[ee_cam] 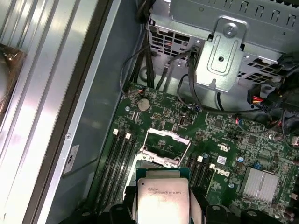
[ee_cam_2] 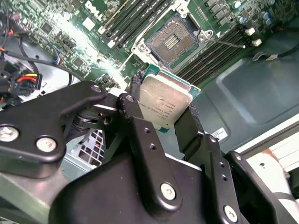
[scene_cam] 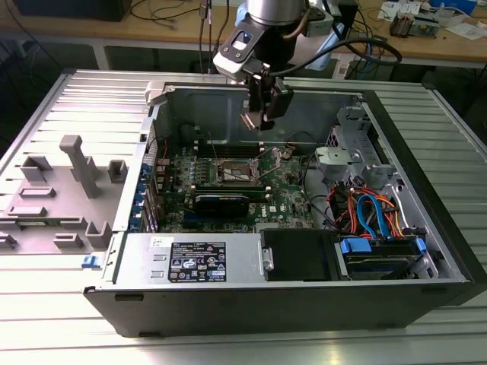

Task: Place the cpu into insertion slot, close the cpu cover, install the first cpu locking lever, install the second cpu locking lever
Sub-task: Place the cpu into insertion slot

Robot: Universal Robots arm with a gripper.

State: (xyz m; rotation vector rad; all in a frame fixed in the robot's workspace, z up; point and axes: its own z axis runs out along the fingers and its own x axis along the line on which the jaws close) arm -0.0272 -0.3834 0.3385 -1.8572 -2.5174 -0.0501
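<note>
While pincer (ee_cam_2: 163,106) grips cpu (ee_cam: 162,203) by edges, clear of insertion slot (ee_cam_2: 172,42), w/ cpu cover (ee_cam: 167,135) up

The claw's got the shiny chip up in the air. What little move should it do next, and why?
Probably ease down toward the insertion slot. The claw holds the cpu in the air, apart from the slot, whose dark centre looks uncovered.

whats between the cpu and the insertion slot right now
Nothing: in the second wrist view the cpu, gripped by the fingers, hangs short of the insertion slot with only a bare gap between them.
</note>
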